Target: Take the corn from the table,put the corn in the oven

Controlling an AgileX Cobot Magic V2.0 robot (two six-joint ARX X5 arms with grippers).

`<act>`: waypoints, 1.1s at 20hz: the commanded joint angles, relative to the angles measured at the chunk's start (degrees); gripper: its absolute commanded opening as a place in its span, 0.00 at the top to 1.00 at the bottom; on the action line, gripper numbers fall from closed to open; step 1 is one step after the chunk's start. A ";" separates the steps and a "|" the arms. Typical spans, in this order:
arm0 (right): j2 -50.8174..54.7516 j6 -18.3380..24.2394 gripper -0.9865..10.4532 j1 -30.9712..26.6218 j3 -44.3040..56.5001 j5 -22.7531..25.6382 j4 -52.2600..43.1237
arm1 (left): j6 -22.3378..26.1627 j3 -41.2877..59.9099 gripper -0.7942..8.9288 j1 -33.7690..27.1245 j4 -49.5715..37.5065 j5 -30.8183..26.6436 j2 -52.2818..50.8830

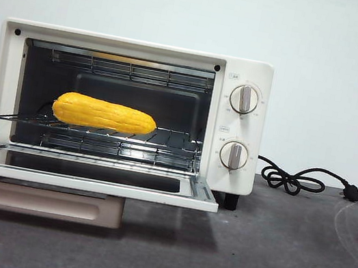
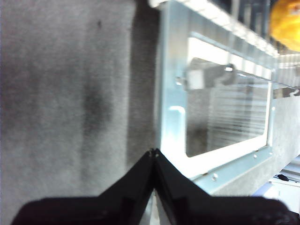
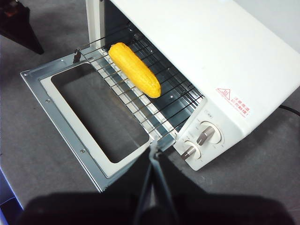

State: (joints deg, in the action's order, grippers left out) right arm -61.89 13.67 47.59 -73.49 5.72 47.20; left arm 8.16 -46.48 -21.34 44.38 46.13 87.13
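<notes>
The yellow-orange corn (image 1: 104, 114) lies on its side on the wire rack inside the cream-white oven (image 1: 248, 73), whose door (image 1: 88, 179) hangs open and flat. From above, the corn (image 3: 134, 69) rests lengthwise on the pulled-out rack. One end of the corn (image 2: 286, 24) shows past the door frame in the left wrist view. My left gripper (image 2: 153, 152) is shut and empty, above the table beside the open door. My right gripper (image 3: 153, 149) is shut and empty, high above the door's corner near the knobs. Neither arm appears in the front view.
The oven's black cord and plug (image 1: 309, 181) lie on the dark grey table (image 1: 281, 263) to the right of the oven. Two round knobs (image 1: 243, 98) sit on its right panel. The other arm's dark tip (image 3: 18, 26) shows left of the door.
</notes>
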 commanded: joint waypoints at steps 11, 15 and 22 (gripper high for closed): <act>-0.22 1.46 0.93 -0.04 0.02 -10.36 4.87 | 1.07 0.55 0.93 5.77 -2.10 -6.10 7.50; -0.22 1.51 0.93 -0.04 0.02 -10.40 6.95 | 1.09 0.55 0.93 6.95 -2.86 -4.55 7.61; -0.22 1.46 0.93 -0.04 0.02 -10.25 7.28 | 1.09 0.55 0.93 7.56 -2.67 4.70 7.61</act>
State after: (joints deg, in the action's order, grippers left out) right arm -61.91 14.81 47.59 -73.49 -4.51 54.61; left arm 8.93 -46.41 -14.24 41.30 47.18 94.28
